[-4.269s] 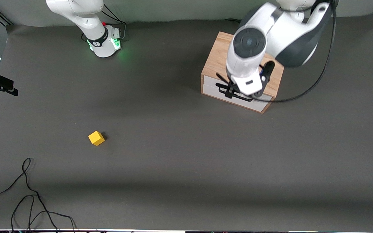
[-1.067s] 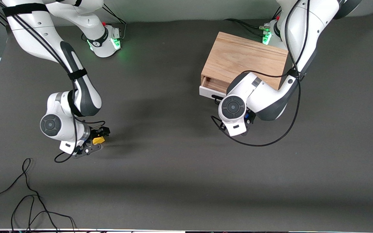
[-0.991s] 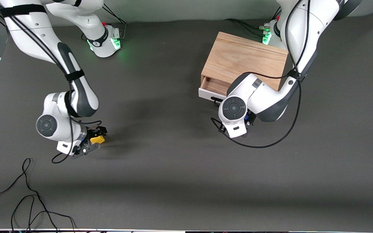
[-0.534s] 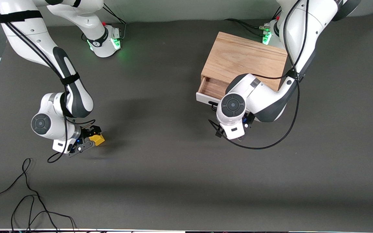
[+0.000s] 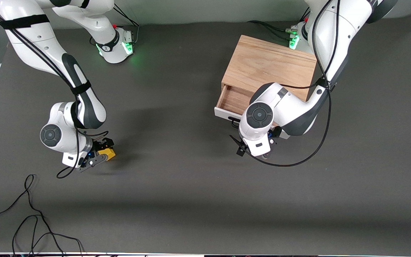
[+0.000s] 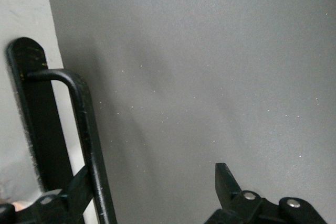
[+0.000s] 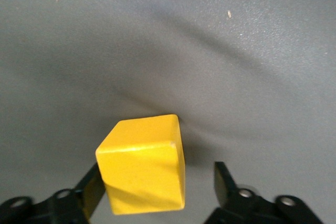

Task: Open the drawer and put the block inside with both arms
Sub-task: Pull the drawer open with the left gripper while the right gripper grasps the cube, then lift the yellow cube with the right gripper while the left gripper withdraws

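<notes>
- Dark grey mat covers the table (image 5: pixel 198 185); loose black cables (image 5: pixel 30 221) trail at the edge nearest the front camera, toward the right arm's end.
- Light oak box (image 5: pixel 269 67) sits near the left arm's base, with the drawer (image 5: pixel 232 103) pulled partly out – wood interior showing, white front panel facing the front camera.
- Left gripper (image 5: pixel 253 150) is in front of the drawer, well above the mat. Left wrist view: one finger touches the black wire handle (image 6: pixel 86 140), the other stands well clear – jaws wide, holding nothing.
- Block (image 5: pixel 108 154), yellow, rests on the mat about 8 o'clock from the box, well apart from it.
- Right gripper (image 5: pixel 100 155) is down around the block. Right wrist view: one finger (image 7: pixel 89 195) touches the block (image 7: pixel 144 169), the other (image 7: pixel 226 182) is apart from it – jaws not yet closed on it.
</notes>
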